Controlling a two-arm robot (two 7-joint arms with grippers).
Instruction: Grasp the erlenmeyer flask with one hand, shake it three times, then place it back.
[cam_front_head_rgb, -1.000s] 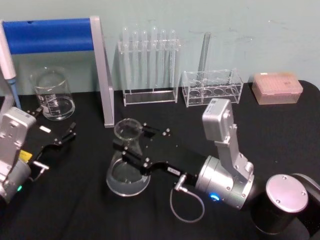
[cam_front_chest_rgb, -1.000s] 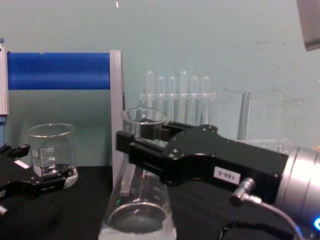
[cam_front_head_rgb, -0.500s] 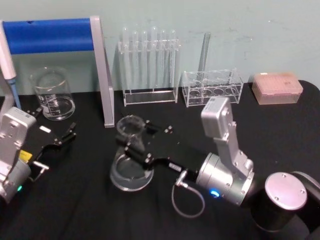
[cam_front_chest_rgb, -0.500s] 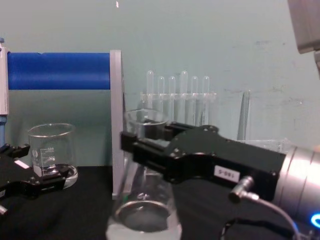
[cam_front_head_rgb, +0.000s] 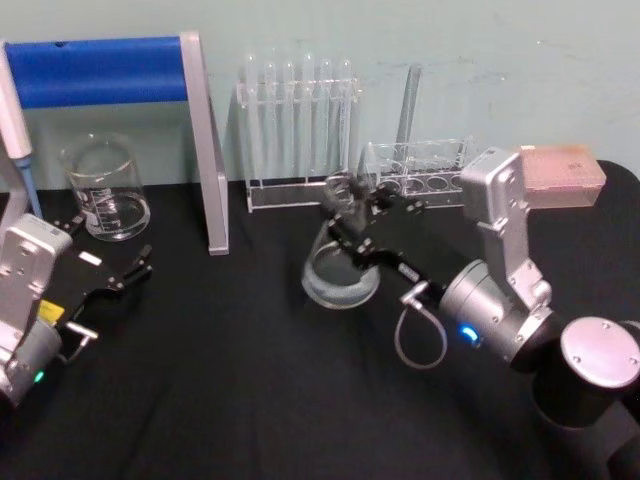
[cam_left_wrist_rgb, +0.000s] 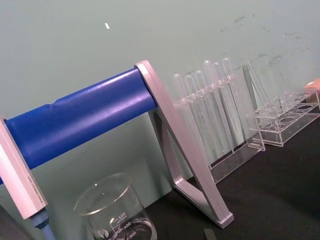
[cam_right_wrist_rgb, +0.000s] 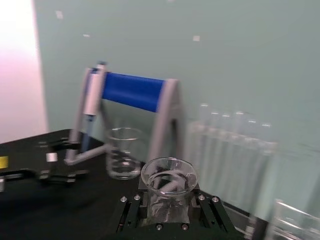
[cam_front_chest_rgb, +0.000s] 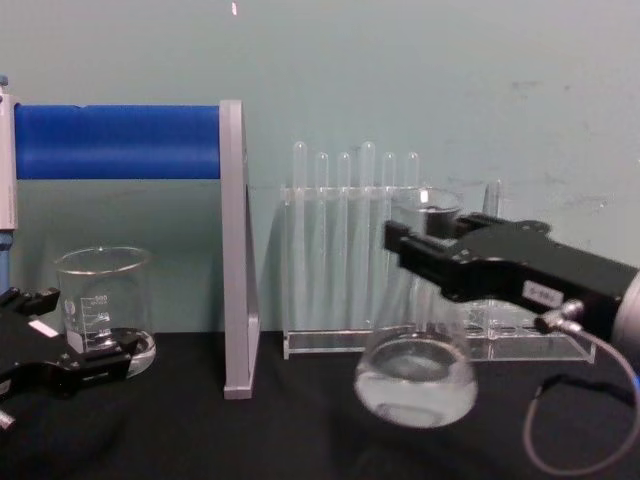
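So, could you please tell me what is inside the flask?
Some clear liquid lies in the wide base of the flask. The right pincer is shut on the neck, covering the inside there. The left pincer idles.

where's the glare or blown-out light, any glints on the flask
Right wrist view: one edge burns out to a bright glow, and the erlenmeyer flask catches a soft highlight at its rim. Chest view: a white glint on the flask's neck above the right pincer, shut on it. Head view: a blue light glows on the right arm; the open left pincer stays still above the black table.
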